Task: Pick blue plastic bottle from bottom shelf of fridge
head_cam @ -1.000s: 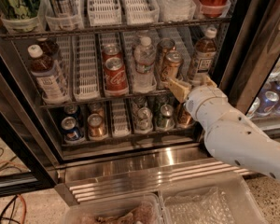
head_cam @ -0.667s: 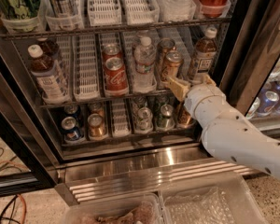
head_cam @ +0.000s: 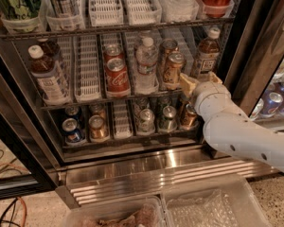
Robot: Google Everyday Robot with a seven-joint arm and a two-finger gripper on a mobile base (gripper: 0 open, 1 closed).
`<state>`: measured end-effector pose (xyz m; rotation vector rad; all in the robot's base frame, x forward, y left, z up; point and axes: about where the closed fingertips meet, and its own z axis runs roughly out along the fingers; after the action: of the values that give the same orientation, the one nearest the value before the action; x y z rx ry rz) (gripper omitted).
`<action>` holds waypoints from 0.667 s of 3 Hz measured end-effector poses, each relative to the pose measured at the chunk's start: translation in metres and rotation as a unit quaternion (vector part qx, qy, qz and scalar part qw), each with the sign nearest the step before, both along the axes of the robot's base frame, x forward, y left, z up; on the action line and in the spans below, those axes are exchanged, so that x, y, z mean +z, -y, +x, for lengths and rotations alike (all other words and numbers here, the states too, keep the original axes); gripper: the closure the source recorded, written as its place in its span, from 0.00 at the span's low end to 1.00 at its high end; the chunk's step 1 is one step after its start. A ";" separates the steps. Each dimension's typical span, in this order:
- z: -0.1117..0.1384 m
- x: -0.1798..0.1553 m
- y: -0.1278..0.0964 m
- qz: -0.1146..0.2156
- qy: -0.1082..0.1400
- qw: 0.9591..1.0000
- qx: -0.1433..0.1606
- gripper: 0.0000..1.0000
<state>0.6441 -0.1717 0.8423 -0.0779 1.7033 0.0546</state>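
On the fridge, you see one wire shelf carrying, left to right, two brown-drink bottles, two Coca-Cola cans, a water bottle, two bronze cans and another brown-drink bottle. The gripper is at the shelf's right front edge, near that bottle's base.

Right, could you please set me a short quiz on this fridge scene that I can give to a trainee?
1. True or false: the pincer is at the left end of the fridge shelves.
2. What stands between the red cola cans and the bronze cans? A a clear water bottle; B a milk carton; C an empty lane.
3. What colour is the cap of the brown-drink bottle by the pincer?
Key: 1 false, it is at the right end, close by the base of a brown-drink bottle. 2 A, the water bottle. 3 white.
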 end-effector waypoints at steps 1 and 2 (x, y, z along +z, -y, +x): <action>0.007 -0.004 0.008 -0.008 -0.002 1.000 -0.012 0.36; 0.012 -0.007 0.013 -0.013 -0.002 1.000 -0.021 0.36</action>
<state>0.6561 -0.1844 0.8357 -0.0614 1.7091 0.0011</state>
